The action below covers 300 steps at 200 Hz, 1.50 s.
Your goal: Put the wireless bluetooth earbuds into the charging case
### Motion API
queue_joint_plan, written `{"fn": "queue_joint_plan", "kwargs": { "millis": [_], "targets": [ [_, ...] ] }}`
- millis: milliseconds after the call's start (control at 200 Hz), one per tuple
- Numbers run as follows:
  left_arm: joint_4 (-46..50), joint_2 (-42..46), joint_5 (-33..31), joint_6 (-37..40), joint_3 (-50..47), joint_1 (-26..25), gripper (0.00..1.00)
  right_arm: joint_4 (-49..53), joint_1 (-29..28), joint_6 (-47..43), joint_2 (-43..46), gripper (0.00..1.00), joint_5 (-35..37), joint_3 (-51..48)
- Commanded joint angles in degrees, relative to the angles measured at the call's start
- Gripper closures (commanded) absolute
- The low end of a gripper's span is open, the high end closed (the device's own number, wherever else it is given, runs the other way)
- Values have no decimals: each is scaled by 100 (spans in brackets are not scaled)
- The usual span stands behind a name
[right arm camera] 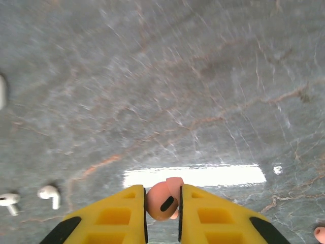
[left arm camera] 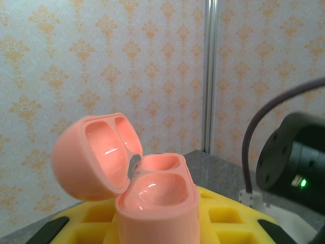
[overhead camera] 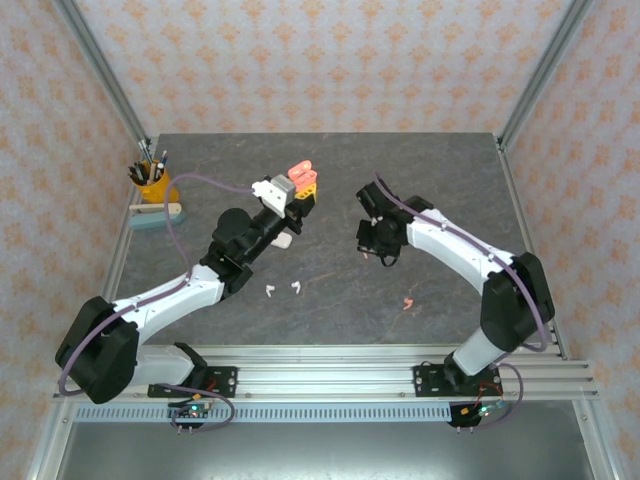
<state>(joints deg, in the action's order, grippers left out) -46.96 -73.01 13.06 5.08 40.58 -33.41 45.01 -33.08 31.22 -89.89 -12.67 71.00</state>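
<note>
Downturned right pincer pinches a pink earbud.

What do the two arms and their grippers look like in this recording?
Both the left arm and right arm have white links between rounded black joints, each trailed by a grey-purple cable. The fingers are yellow blocks with square recesses and black patches at the outer corners.

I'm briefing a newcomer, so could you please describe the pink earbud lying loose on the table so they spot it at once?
On the grey table, look toward the near edge, just left of the right arm. The loose pink earbud lies there alone: the two white earbuds sit further left, and the other pink earbud is pinched in the right gripper.
</note>
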Motion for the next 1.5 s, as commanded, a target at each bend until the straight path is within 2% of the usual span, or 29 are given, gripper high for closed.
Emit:
{"fn": "queue_joint_plan", "kwargs": {
  "millis": [0,505,796,1156,1496],
  "targets": [
    [-33,224,-6,158,139,-34,100,175,-23,-154,353,80,355,403],
    [47,108,-45,234,316,-34,100,344,192,-438,629,77,484,2681],
    [-22,-203,-66,308,653,-35,100,184,240,-449,368,77,151,4028],
    [-247,-800,-75,258,1318,-34,100,-471,156,-87,16,76,-571,4619],
    [-315,-1031,-1,155,1727,-34,100,-900,-144,-7,-49,76,-809,4498]
  ]
}}
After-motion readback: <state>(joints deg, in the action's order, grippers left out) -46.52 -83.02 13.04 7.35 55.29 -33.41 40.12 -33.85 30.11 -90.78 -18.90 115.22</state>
